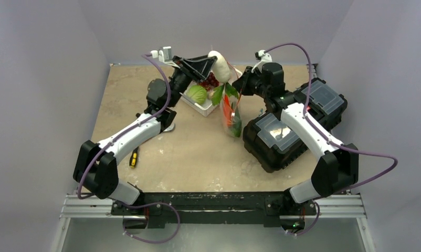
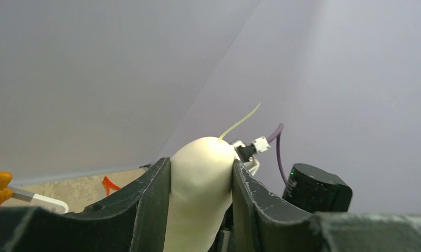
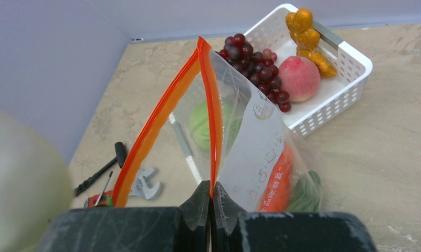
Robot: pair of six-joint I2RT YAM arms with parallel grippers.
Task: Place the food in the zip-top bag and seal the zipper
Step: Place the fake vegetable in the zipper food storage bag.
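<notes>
Food is only partly bagged: inside the clear crinkly plastic zip-top bag (image 3: 261,152) you can see an orange toy carrot (image 3: 280,181) and a dark green piece (image 3: 305,191), which I take for the cucumber. Your right gripper (image 3: 211,192) is pinched closed on the bag's mouth edge, right at the thin red-orange zipper strip (image 3: 155,123). It holds the mouth upright and gaping beside the white slotted plastic basket (image 3: 350,68). Your left gripper (image 2: 200,165) is clamped on the white oval toy piece (image 2: 198,210), raised in the air close to the bag's mouth in the top view; that piece is not in yet. Waiting in the basket are the dark purple-red grape bunch (image 3: 261,68), the pink peach (image 3: 299,77), a lumpy orange-yellow piece (image 3: 305,31) and the light green cabbage (image 1: 197,94). By my reckoning you are under halfway, and the seal is not yet begun.
</notes>
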